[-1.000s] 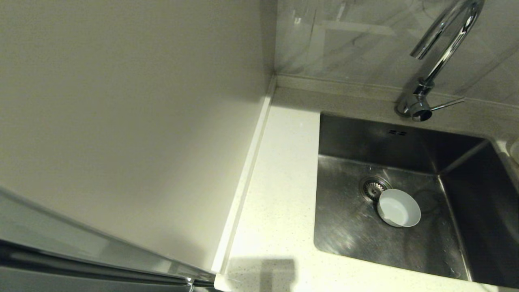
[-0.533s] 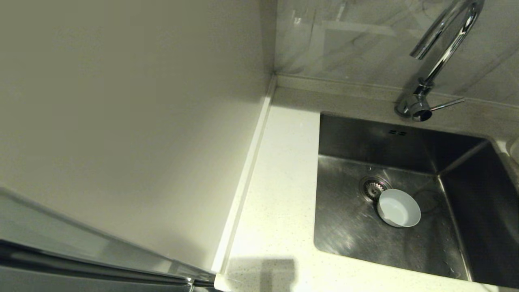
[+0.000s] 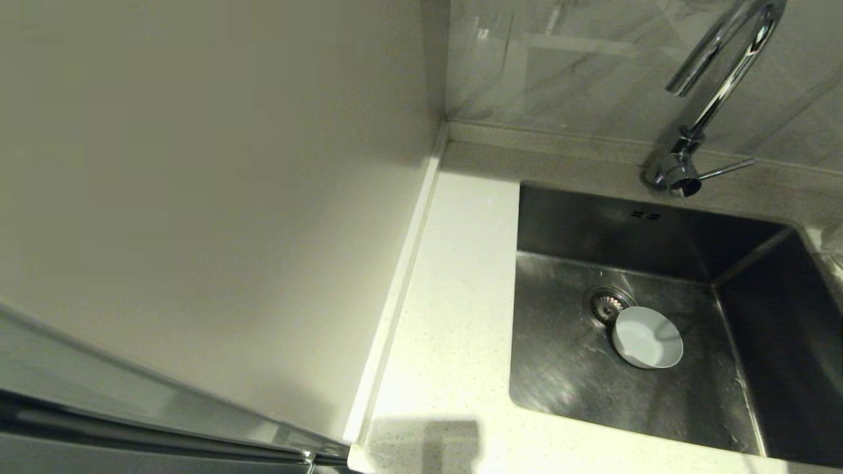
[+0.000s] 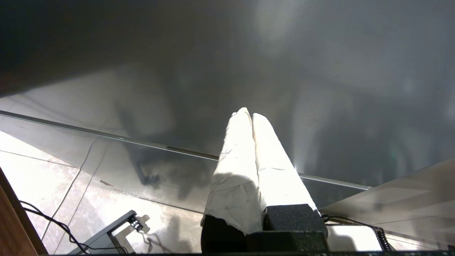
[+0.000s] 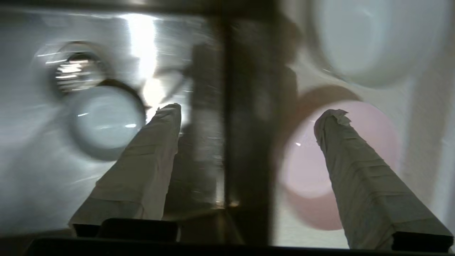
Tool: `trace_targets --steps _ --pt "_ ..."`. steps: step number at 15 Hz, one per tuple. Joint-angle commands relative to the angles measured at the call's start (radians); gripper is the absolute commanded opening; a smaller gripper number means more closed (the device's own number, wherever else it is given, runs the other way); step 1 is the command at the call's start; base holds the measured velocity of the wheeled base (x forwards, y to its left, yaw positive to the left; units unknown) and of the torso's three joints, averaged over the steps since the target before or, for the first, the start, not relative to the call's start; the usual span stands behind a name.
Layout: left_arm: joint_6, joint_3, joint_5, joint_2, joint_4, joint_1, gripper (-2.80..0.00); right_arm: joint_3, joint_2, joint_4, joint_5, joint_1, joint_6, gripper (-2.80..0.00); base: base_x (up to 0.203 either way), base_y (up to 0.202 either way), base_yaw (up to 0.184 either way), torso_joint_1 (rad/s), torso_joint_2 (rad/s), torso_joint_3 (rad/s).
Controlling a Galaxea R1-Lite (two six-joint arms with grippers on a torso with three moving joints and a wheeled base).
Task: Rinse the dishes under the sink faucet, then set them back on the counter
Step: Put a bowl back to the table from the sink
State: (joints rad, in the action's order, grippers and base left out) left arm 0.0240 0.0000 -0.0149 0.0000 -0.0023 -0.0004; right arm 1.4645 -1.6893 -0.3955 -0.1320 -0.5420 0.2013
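Note:
A pale blue-grey bowl (image 3: 647, 337) sits upright on the floor of the sink (image 3: 566, 375), touching the drain (image 3: 604, 304). The faucet (image 3: 721, 72) arches over the back rim, with no water visible. Neither gripper shows in the head view. In the right wrist view my right gripper (image 5: 249, 115) is open and empty, straddling the sink's right wall. One finger is toward the blue-grey bowl (image 5: 106, 121), the other over a pink bowl (image 5: 320, 167) on the counter (image 5: 302, 234). A white bowl (image 5: 369, 39) stands beyond the pink one. My left gripper (image 4: 249, 113) is shut and parked low.
White speckled counter (image 3: 454, 296) runs left of the sink to a raised rim and a plain side wall (image 3: 197, 197). A glossy tiled backsplash stands behind the faucet. The left wrist view shows a dark cabinet front, floor tiles and cables.
In the head view the pale bowl edge at the far right no longer shows, and a faint shadow now falls on the bowl in the sink. That bowl has not moved.

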Motion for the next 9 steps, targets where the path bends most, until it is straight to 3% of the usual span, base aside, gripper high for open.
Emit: trace_targets --steps 1,4,7,9 --pt "0.001 0.0 0.0 -0.003 -0.001 -0.001 -2.8 -0.079 0.132 0.004 -0.07 0.115 0.007 0.0 0.0 0.0 0.0 0.0 0.0 0.0" --pt "0.001 0.0 0.0 -0.003 -0.001 0.0 -2.8 -0.181 0.112 0.076 -0.108 0.29 0.026 0.0 0.0 0.0 0.0 0.0 0.0 0.0" --pt "-0.001 0.0 0.0 -0.003 -0.001 0.0 -2.8 -0.231 -0.018 0.156 -0.067 0.322 0.172 0.0 0.0 0.0 0.0 0.0 0.0 0.0" --pt "0.001 0.0 0.0 -0.003 -0.001 0.0 -2.8 -0.25 -0.107 0.206 -0.046 0.337 0.203 0.0 0.0 0.0 0.0 0.0 0.0 0.0"
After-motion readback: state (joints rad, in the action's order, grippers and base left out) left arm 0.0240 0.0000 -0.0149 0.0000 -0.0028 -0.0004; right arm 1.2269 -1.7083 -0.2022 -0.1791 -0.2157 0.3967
